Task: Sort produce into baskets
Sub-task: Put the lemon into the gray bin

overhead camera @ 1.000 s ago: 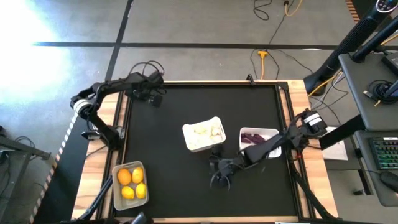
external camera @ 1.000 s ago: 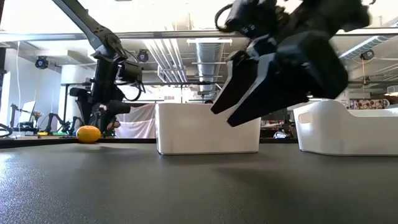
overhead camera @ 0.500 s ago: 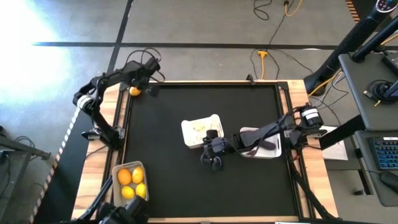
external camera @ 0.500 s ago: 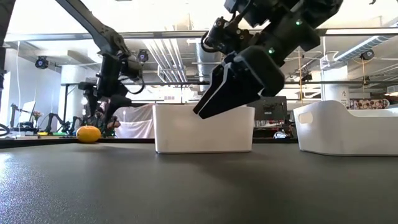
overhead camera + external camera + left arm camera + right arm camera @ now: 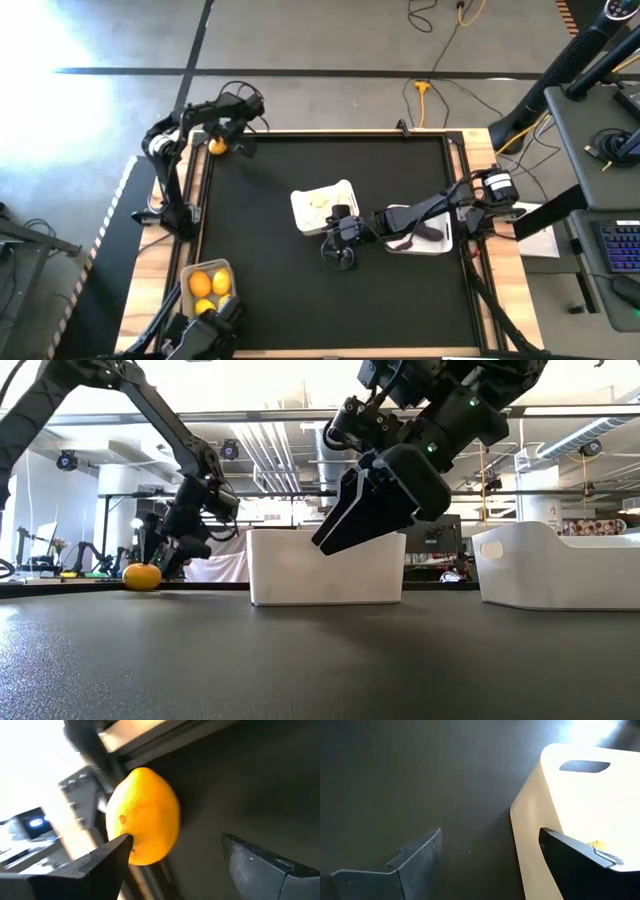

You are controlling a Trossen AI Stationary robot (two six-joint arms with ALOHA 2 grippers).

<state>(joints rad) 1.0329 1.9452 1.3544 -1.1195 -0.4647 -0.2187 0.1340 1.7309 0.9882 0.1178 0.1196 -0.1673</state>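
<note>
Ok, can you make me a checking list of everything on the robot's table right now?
Surface: black mat on a wood-edged table.
Job's things: one loose lemon at the far left corner of the mat; more lemons in the clear tub at the near left edge; white tray with pale pieces mid-table; white tray with purple vegetables to its right.
Clutter: nothing seen.
Grippers: left gripper open, right beside the loose lemon; right gripper open, empty, at the near edge of the middle tray.
Cables: yellow cord on the floor behind the table.
Surroundings: desk with keyboard at right.
</note>
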